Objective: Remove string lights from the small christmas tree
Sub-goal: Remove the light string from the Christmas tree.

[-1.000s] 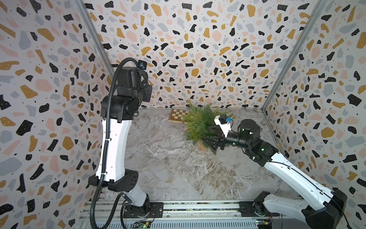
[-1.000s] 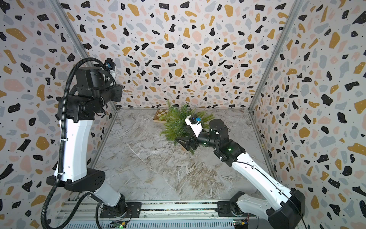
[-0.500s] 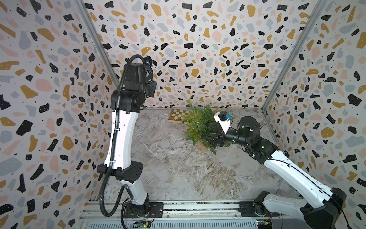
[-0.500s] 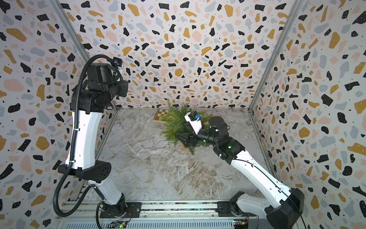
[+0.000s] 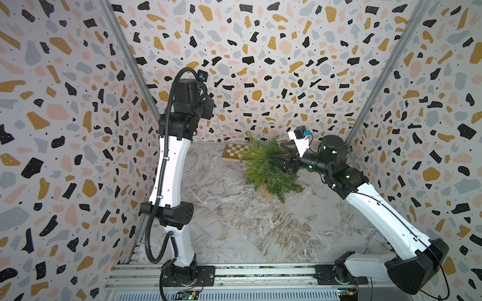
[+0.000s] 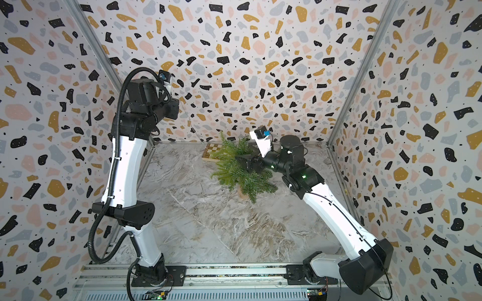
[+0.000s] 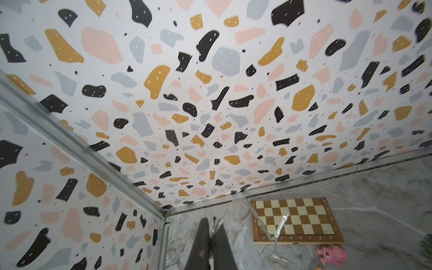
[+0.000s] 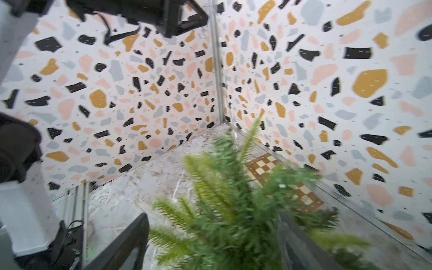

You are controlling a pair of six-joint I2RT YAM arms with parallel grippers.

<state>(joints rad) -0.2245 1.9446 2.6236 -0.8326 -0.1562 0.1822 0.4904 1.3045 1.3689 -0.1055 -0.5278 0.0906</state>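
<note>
Strand of string lights [image 7: 280, 228] looks thin, pale, nearly clear.

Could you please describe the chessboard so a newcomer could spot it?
Look along the foot of the back wall, on the marble floor. Partly behind the small christmas tree lies the chessboard, flat and checkered tan and cream, unlike the bushy green tree.
</note>
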